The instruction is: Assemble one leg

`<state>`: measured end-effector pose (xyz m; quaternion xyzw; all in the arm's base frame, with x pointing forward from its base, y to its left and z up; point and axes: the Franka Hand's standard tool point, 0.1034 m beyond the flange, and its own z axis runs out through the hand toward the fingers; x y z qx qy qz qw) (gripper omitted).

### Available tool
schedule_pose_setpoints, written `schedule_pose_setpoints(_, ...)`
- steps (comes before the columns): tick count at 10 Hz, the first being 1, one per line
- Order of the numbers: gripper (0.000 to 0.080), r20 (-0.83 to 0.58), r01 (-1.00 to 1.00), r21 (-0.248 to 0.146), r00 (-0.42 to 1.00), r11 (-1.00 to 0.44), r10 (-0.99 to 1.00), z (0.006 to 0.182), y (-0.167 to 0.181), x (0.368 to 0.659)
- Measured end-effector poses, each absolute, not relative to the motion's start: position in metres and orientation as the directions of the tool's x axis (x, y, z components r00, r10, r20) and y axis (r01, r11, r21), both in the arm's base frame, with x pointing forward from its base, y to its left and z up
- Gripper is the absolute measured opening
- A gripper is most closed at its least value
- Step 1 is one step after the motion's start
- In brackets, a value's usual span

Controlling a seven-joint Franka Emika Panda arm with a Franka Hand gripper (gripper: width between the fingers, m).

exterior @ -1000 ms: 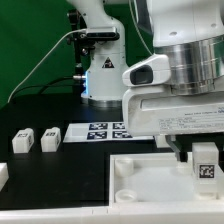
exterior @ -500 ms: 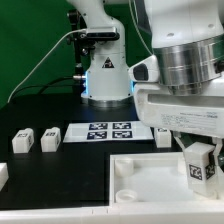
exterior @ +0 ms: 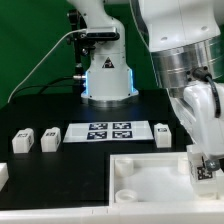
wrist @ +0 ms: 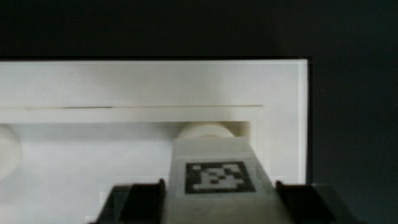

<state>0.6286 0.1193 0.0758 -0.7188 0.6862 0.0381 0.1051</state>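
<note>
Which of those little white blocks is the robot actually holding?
The leg at the exterior view's right, clamped in the gripper over the white panel; the others lie loose on the black table.

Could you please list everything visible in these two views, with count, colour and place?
held leg: one, white with marker, over the panel's right part in the exterior view.
loose legs: three, white, on the table; two left of the marker board, one right.
edge piece: one, white, cut off at left edge.
panel: one, white, front.
marker board: one, white with black tags, centre.
table: one, black.
robot base: one, white, behind.
gripper: one, holding the held leg.
</note>
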Motion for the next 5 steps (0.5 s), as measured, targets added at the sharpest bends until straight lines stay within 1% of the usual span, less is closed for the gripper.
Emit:
schedule_pose_setpoints(1,0.0294,-0.195,-0.991,-0.107,0.096,-0.076,-0.976,0.0756,0.1194,0.6286)
schedule_pose_setpoints(2,0.0387,-0.188,-0.984,-0.114,0.157,-0.137,-0.969,0.0748,0.1192,0.6276)
schedule_pose_setpoints(3,0.0527,-0.169,-0.943,-0.121,0.328,-0.311,-0.929,0.0731,0.1207,0.6245)
schedule_pose_setpoints(4,0.0611,-0.142,-0.874,-0.129,0.485,-0.469,-0.863,0.0744,0.1249,0.6246)
schedule_pose_setpoints(5,0.0611,-0.116,-0.781,-0.15,0.623,-0.607,-0.774,0.0763,0.1261,0.6263)
